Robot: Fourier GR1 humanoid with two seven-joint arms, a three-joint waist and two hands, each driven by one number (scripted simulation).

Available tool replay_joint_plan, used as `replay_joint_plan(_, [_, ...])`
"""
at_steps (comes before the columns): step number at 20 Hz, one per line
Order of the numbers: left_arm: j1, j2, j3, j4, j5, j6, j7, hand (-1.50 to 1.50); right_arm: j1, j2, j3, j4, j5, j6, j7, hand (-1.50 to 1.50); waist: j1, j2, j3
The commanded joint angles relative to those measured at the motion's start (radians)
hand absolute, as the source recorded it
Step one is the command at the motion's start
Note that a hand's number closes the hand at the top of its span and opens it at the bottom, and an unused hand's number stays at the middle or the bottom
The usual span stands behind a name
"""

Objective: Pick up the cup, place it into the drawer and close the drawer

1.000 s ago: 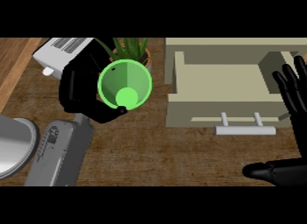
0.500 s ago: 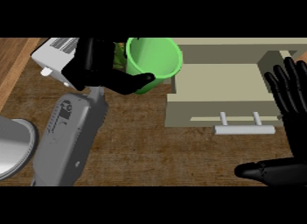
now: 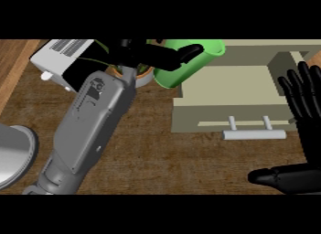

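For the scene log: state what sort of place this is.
Probably a kitchen counter: a wooden top, an open beige drawer with a bar handle, and a white toaster-like appliance.

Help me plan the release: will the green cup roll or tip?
Probably rolls: the cup is round and tilted in the left hand. Likely rigid, since it shows no dent under the fingers. The drawer walls should contain it.

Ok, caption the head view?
Left hand holds the green cup over the left edge of the open drawer; right hand open alongside.
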Motion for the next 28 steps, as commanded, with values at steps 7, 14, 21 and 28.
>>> replay_joint_plan(7, [-0.202,0.0,-0.079,0.323,0.128,0.108,-0.096,1.5,0.025,0.014,0.034,-0.082,0.002,-0.013,0.054,-1.5,-0.018,0.003,0.0])
replay_joint_plan(14, [-0.231,0.0,-0.217,0.484,0.27,0.137,-0.184,1.5,-0.026,0.001,0.027,-0.008,0.008,0.006,0.018,-1.5,-0.035,0.008,0.0])
replay_joint_plan(21, [-0.282,0.0,-0.3,0.636,0.299,0.135,-0.246,1.5,-0.052,-0.016,-0.019,0.056,-0.034,0.036,-0.032,-1.5,-0.057,0.016,0.001])
replay_joint_plan(28, [-0.348,0.0,-0.404,0.686,0.371,0.17,-0.195,1.5,-0.082,-0.023,-0.01,0.034,-0.05,0.031,0.025,-1.5,-0.082,0.02,0.001])
